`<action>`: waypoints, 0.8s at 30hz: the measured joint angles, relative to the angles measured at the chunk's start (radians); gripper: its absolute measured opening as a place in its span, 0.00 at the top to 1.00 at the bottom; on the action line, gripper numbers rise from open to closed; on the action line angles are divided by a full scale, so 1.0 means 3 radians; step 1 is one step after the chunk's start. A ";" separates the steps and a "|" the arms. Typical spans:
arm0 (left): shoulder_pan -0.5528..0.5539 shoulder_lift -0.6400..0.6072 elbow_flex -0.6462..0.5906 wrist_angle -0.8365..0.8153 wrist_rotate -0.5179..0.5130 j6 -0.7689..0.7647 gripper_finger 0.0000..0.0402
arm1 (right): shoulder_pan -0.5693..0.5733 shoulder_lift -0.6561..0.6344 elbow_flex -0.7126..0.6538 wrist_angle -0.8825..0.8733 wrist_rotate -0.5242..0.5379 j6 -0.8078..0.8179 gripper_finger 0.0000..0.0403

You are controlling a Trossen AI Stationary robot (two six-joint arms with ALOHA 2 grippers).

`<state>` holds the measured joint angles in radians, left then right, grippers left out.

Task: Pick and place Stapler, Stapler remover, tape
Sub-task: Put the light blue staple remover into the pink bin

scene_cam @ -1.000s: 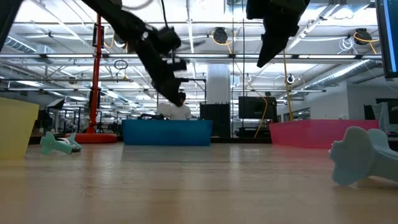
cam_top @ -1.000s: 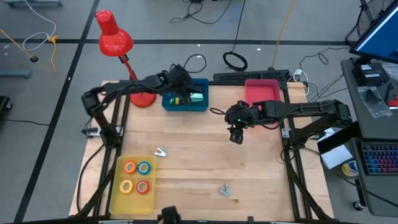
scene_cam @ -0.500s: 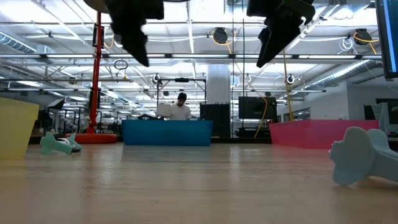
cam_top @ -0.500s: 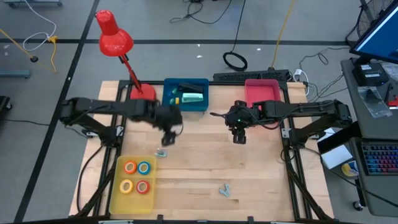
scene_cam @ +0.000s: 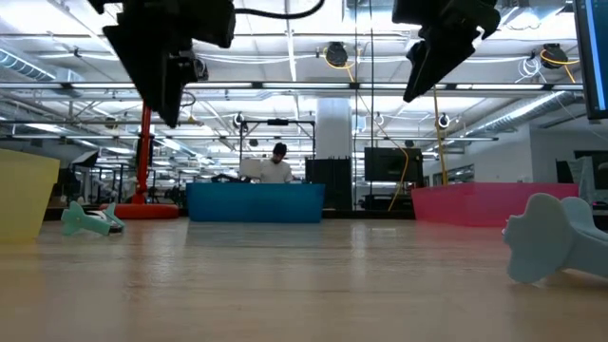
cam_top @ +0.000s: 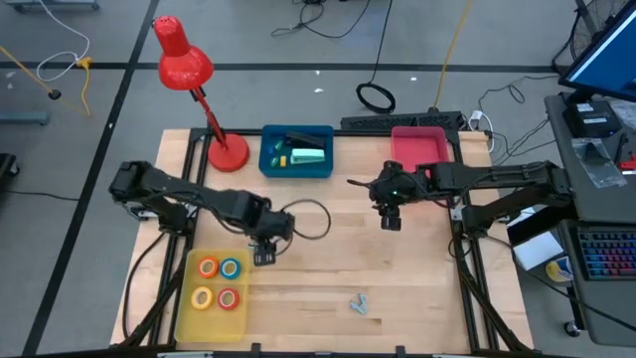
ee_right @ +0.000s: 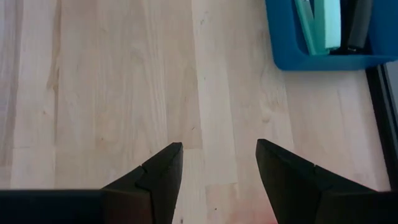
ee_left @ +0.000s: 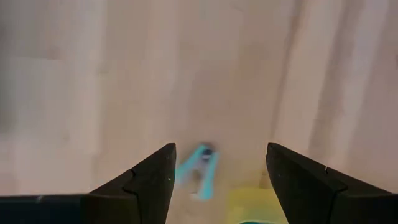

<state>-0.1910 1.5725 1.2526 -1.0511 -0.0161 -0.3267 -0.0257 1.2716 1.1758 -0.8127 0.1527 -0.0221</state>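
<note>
My left gripper (cam_top: 264,255) hangs open over a teal staple remover (ee_left: 200,169), which lies flat on the wood beside the yellow tray's far right corner and shows between the fingers in the left wrist view. Orange (cam_top: 208,267), blue (cam_top: 231,267), yellow (cam_top: 203,297) and red (cam_top: 229,298) tape rolls lie in the yellow tray (cam_top: 185,298). A teal stapler (cam_top: 309,155) rests in the blue bin (cam_top: 296,171). A second, pale staple remover (cam_top: 359,303) lies near the table's near edge. My right gripper (cam_top: 391,220) is open, above bare wood right of centre.
A pink bin (cam_top: 419,147) stands at the far edge, right of the blue bin. The red desk lamp (cam_top: 227,154) has its base at the far left. A black cable loop (cam_top: 310,221) trails behind my left wrist. Bare wood spans the table's middle.
My left arm has swung from over the blue bin toward the near edge and come over the teal staple remover beside the yellow tray. My right gripper has drifted slightly toward the table's right edge.
</note>
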 joint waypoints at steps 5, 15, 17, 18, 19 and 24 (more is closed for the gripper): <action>-0.0168 0.0322 0.0000 0.0001 0.0143 -0.0055 0.38 | 0.0003 -0.0166 -0.0159 0.0110 -0.0001 0.0131 0.51; -0.0201 0.0731 -0.0003 -0.0271 0.0177 -0.0110 0.38 | 0.0003 -0.0389 -0.0271 0.0384 -0.0001 0.0129 0.51; -0.0222 0.0770 -0.0003 -0.0270 0.0227 -0.0035 0.38 | 0.0003 -0.0397 -0.0271 0.0426 0.0000 0.0126 0.51; -0.0235 0.0793 -0.0003 -0.0270 0.0230 -0.0005 0.38 | 0.0003 -0.0399 -0.0271 0.0439 -0.0001 0.0124 0.51; -0.0242 0.0816 -0.0003 -0.0278 0.0231 0.0020 0.38 | 0.0003 -0.0403 -0.0271 0.0444 0.0000 0.0124 0.51; -0.0260 0.0917 -0.0014 -0.0364 0.0230 0.0060 0.38 | 0.0004 -0.0405 -0.0271 0.0495 -0.0001 0.0123 0.51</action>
<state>-0.2690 1.8475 1.2485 -1.1603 0.0530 -0.3088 -0.0246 1.1500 1.0946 -0.6642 0.1524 0.0147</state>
